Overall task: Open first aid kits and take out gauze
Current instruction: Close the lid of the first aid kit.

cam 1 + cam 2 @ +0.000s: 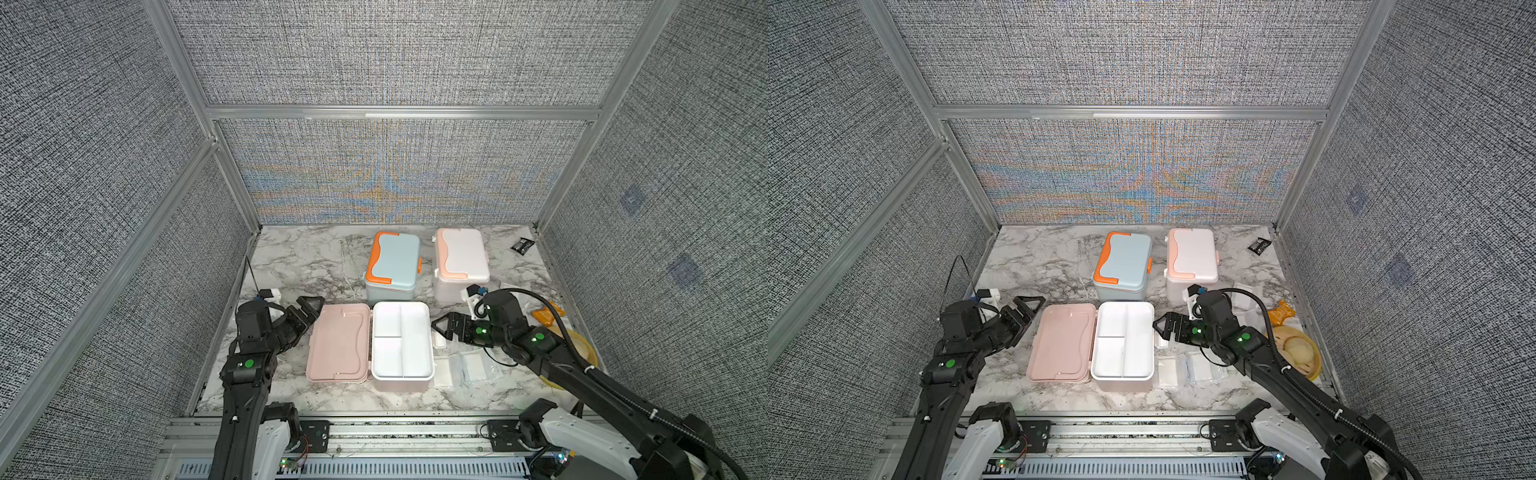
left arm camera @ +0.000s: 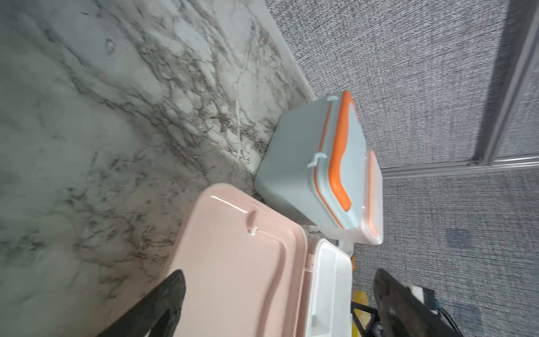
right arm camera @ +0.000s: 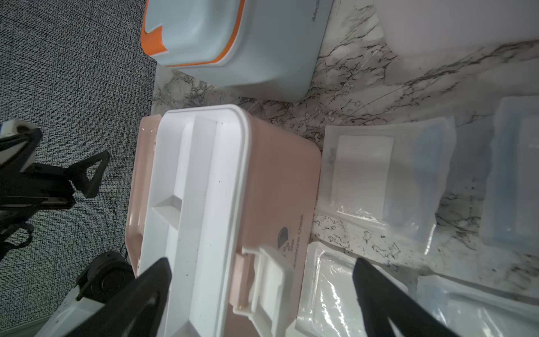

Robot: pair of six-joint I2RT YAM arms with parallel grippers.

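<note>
The pink first aid kit stands open near the table's front, its pink lid (image 1: pixel 338 343) (image 1: pixel 1061 343) (image 2: pixel 233 262) flipped flat to the left and its white divided tray (image 1: pixel 401 347) (image 1: pixel 1123 345) (image 3: pixel 204 189) showing nothing inside. Behind it the light blue and orange kit (image 1: pixel 392 266) (image 1: pixel 1125 264) (image 2: pixel 291 175) and the white and peach kit (image 1: pixel 461 259) (image 1: pixel 1192 257) are shut. Gauze pads (image 1: pixel 446 370) (image 1: pixel 1202 365) (image 3: pixel 364 169) in clear wrappers lie right of the pink kit. My left gripper (image 1: pixel 311 305) (image 1: pixel 1032 305) (image 2: pixel 280 274) hangs open by the lid's far left corner. My right gripper (image 1: pixel 442 328) (image 1: pixel 1163 326) (image 3: pixel 262 262) is open over the kit's white latch (image 3: pixel 268 280), holding nothing.
A small black packet (image 1: pixel 521 245) lies at the far right corner. An orange packet (image 1: pixel 548 316) and a yellow round dish (image 1: pixel 1300 353) sit along the right edge behind my right arm. Grey fabric walls close in the marble table (image 1: pixel 299 257) on three sides.
</note>
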